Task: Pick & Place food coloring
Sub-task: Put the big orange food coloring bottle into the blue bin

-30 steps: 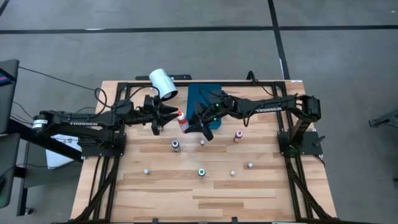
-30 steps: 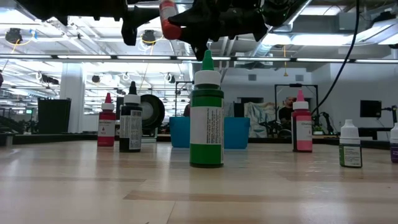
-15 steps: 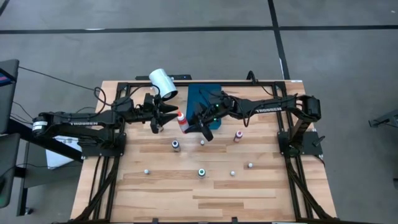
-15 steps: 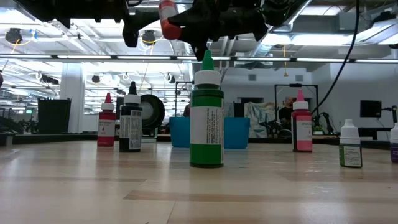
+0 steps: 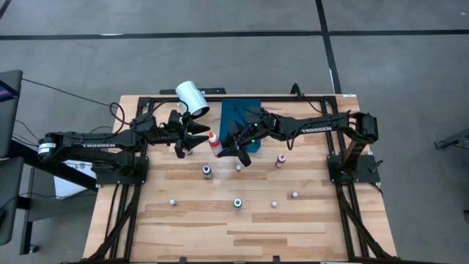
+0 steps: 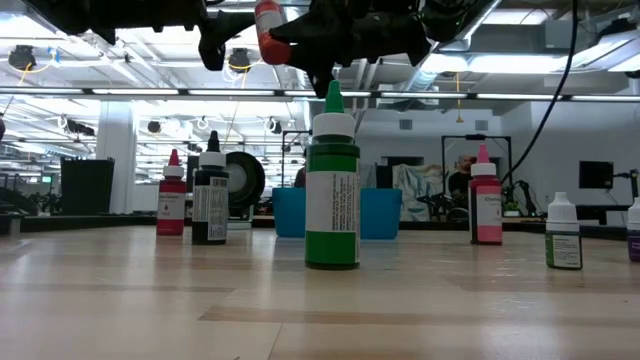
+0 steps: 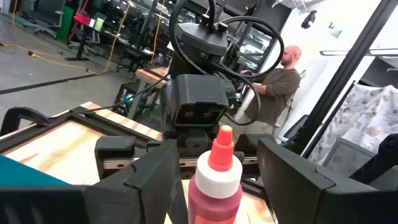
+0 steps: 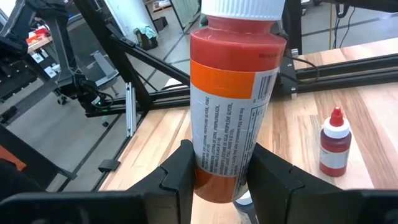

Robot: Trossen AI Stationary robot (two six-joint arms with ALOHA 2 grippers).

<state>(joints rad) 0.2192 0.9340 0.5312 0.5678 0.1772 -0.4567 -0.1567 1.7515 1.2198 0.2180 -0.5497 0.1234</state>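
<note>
A red food coloring bottle [image 5: 214, 141] with an orange tip and white cap is up in the air between my two grippers. My right gripper [image 5: 229, 145] is shut on it. My left gripper [image 5: 196, 138] is open just to the bottle's left. In the left wrist view its fingers [image 7: 155, 180] stand on either side of the bottle [image 7: 215, 180] with gaps. On the table stand a green bottle [image 6: 332, 185], a dark one [image 6: 210, 200], a pink one [image 6: 485, 205] and a second red one [image 8: 334, 144]. My right gripper pinches the red bottle's labelled body [image 8: 224, 155] between its two fingers [image 8: 180, 174], low on the bottle. The fingers come from the table's right side. The bottle stands upright, tip up, lifted clear of the table [image 6: 268, 22].
A blue tray [image 5: 242, 114] lies at the far edge behind the grippers, and a large white cylinder [image 5: 192, 98] sits to its left. Small white-capped bottles [image 5: 274, 204] stand scattered over the near half. A person [image 7: 277, 84] is in the room beyond the table.
My left gripper has edged slightly toward the red bottle. The right gripper and the bottle have kept still.
</note>
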